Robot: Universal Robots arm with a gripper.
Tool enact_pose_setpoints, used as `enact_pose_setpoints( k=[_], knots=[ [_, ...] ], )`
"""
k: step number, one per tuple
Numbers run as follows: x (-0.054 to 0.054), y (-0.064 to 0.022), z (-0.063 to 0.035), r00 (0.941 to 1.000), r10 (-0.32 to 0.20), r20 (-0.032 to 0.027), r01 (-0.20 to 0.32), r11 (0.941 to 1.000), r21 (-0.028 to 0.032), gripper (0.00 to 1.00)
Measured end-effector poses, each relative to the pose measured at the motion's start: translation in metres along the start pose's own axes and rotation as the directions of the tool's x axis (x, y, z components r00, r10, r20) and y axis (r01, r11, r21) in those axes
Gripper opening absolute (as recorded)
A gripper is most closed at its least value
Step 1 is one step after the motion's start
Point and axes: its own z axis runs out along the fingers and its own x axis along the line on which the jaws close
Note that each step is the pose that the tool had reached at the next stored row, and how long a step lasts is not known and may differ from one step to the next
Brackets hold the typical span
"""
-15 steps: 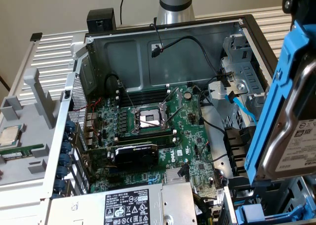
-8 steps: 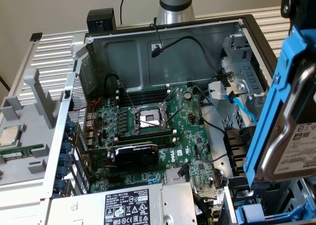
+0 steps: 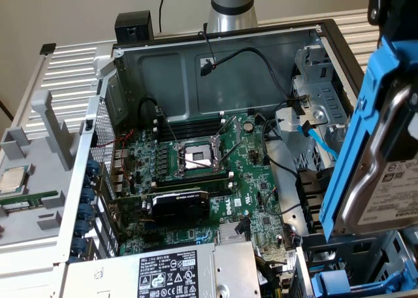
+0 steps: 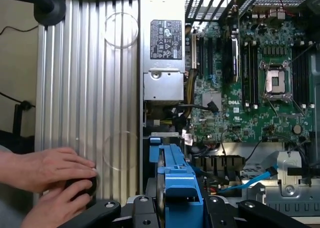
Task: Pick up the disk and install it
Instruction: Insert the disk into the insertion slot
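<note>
A ribbed aluminium table point(image 3: 68, 66) carries the open computer case point(image 3: 215, 63). A grey fixture tray point(image 3: 29, 157) sits just beside the case, on the exterior view's left; a black box point(image 3: 134, 25) stands behind the case.

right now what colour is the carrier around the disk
The carrier is blue, framing the silver disk; clearest in the exterior view.

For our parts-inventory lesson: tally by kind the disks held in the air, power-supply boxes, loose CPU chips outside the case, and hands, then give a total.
disk: 1
power-supply box: 1
loose CPU chip: 1
hands: 2
Total: 5
</note>
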Motion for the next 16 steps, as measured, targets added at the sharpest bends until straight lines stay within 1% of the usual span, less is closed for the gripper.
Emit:
enact_pose_setpoints(
  k=[2, 4, 5, 11, 16],
  knots=[
    [0.0, -0.0001, 0.0012, 0.9999, 0.0, 0.0103, 0.0, 1.0, -0.0001, 0.37],
    [0.0, -0.0002, 0.0027, 0.9998, -0.001, 0.0192, 0.001, 1.0, -0.0001, 0.37],
    [0.0, -0.0003, 0.0035, 0.9998, -0.001, 0.0212, 0.001, 1.0, -0.0001, 0.37],
    [0.001, -0.0008, 0.0126, 0.9997, -0.001, 0.0248, 0.001, 1.0, -0.0003, 0.37],
    [0.002, -0.0013, 0.0216, 0.9994, -0.002, 0.0349, 0.002, 1.0, -0.0003, 0.37]
  ],
)
